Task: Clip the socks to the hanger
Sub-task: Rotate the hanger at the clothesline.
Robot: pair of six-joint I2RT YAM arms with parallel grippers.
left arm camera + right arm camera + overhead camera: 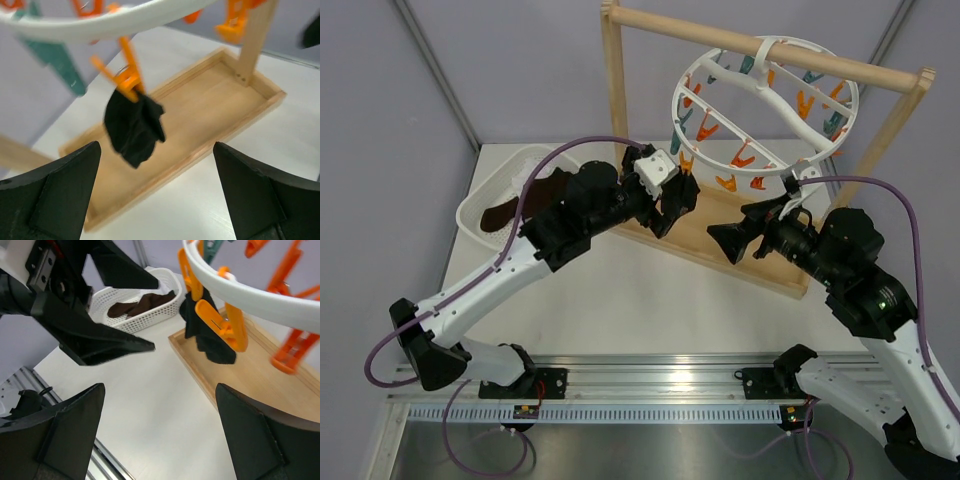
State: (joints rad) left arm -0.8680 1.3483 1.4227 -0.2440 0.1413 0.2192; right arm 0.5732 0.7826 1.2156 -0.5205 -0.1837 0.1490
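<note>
Overhead, close wrists; seemingly common sock (134,128)

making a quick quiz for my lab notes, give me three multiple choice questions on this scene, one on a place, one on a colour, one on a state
1. Where is the black sock?
A lying flat
B hanging from the hanger
C held by a gripper

2. What colour is the clip holding it?
A teal
B orange
C white

3. The left gripper and right gripper are:
A both open
B both shut
C one open, one shut

Answers:
1 B, it dangles under the white ring.
2 B, an orange clip pinches its top.
3 A, each wrist view shows the fingers spread wide with nothing between them.
</note>
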